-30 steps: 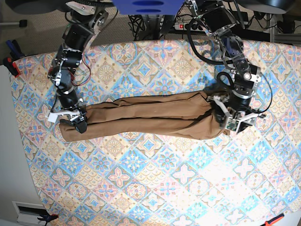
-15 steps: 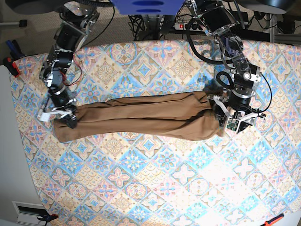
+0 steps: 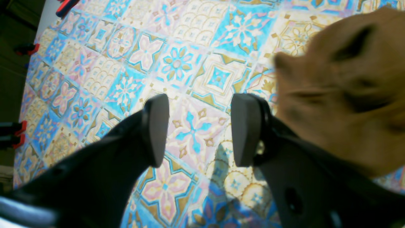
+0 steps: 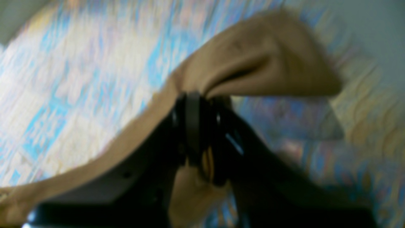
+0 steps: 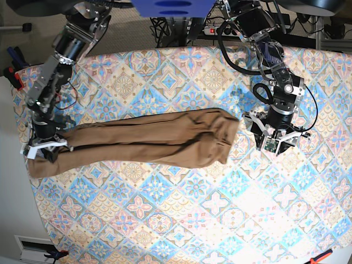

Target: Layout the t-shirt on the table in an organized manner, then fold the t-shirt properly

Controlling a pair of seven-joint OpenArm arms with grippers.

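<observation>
The plain tan-brown soft fabric t-shirt [image 5: 137,144] lies as a long, narrow, bunched band across the middle of the large flat table [image 5: 181,220], which is covered by a cloth in a pastel blue, pink and cream diamond-tile floral pattern. In the base view the band runs from the table's left edge to a point just right of centre, with lengthwise creases along it. The right gripper [image 5: 43,147], on the left of the base view, sits at the left end of the band near the table edge. In the right wrist view, which is blurred, the black fingers [image 4: 193,126] are pressed together with a pinch of the tan fabric between them; a fold of cloth [image 4: 262,72] rises above the fingertips and more fabric trails away to the lower left. The left gripper [image 5: 273,138], on the right of the base view, stands beside the right end of the t-shirt and apart from it. In the left wrist view its two grey pads [image 3: 156,126] are partly open with only patterned cloth visible between them, and the shirt's end [image 3: 341,88] lies just right of the right-hand finger.
</observation>
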